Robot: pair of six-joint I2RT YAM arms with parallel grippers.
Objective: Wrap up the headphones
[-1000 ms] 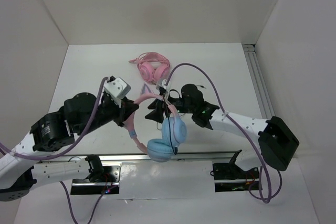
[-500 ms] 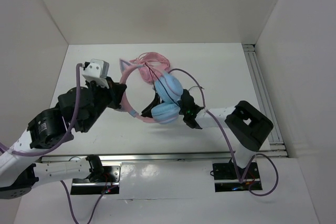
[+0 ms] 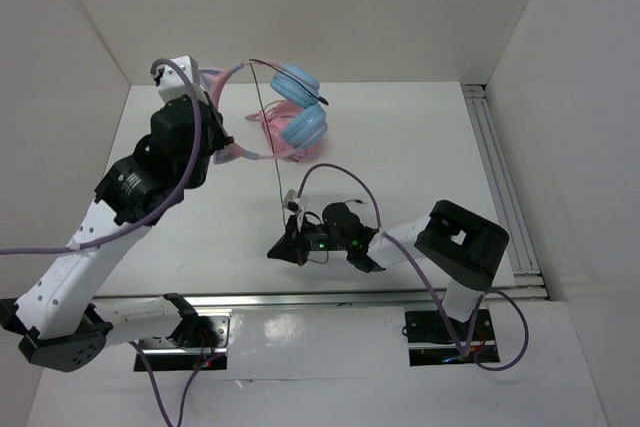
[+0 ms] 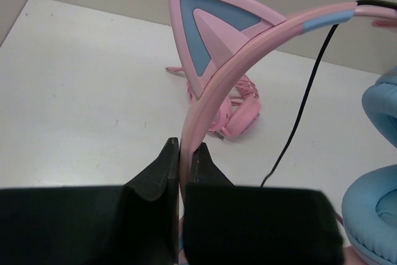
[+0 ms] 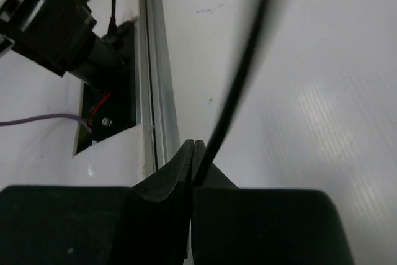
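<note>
Surface (image 3: pixel 400 147), white and walled on three sides, carries the scene. The left arm (image 3: pixel 130 197) is reared up over its far left part, while the right arm (image 3: pixel 400 237) lies low along the near edge. The headphones (image 3: pixel 305 127) hang in the air from the left arm, well above the surface. Their two light blue ear cups (image 3: pixel 298 80) are stacked toward the back wall and the pink headband (image 4: pixel 248 48) arches between them and the wrist. Under them the all-pink headphones (image 4: pixel 234 113) lie on the surface, untouched.

The black cable (image 3: pixel 281 172) runs almost straight from the top of the raised headset down to the right arm, apparently drawn taut. The left gripper (image 4: pixel 180 148) is clenched on the headband just below its cat ear (image 4: pixel 208 35). The right gripper (image 5: pixel 193 147) is pinched tight on the cable near the metal rail (image 5: pixel 158 72) at the front edge.

The step in hand looks like stretching the cable out between the two arms, ready for winding; no turn lies round the headband yet. The next move probably calls for the left arm to turn or circle the headset so the cable lays onto the band. Meanwhile the right gripper would need to follow with light tension, neither slack enough to loop loosely nor tight enough to pull the band from its grasp.
</note>
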